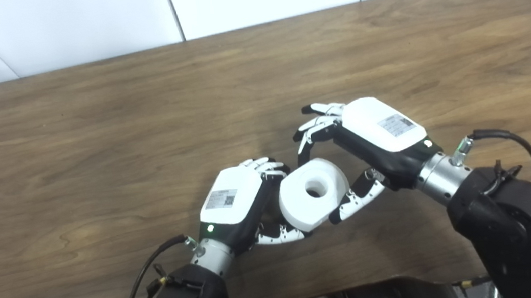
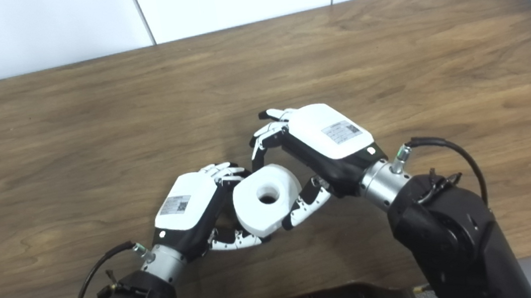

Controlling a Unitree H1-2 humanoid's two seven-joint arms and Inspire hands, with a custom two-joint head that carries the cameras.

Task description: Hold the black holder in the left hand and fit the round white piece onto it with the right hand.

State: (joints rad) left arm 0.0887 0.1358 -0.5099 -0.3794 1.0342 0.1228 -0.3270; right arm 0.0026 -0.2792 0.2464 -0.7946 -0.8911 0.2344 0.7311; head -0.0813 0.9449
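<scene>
White and round, with a hole through its middle, the round white piece (image 1: 312, 194) sits between the two hands, above the wooden table (image 1: 92, 140) near its front edge. The left hand (image 1: 236, 200) lies just left of the piece; its fingers curl toward that side, and its thumb reaches under the lower edge. The black holder named in the task cannot be made out: it may lie hidden behind the piece, inside the left hand's curl, but the views do not settle this. Whether the left hand grips anything therefore cannot be told. The right hand (image 1: 371, 143) stands just right of and above the piece. Its upper fingers (image 1: 316, 125) arch over the top edge, with two raised and apart, and its thumb (image 1: 352, 199) lies against the lower right side. Whether the fingers press the piece or merely hover near it is uncertain. By judgement, the task is at the fitting stage: the piece has been brought to the left hand, and what remains is seating it fully and releasing.
</scene>
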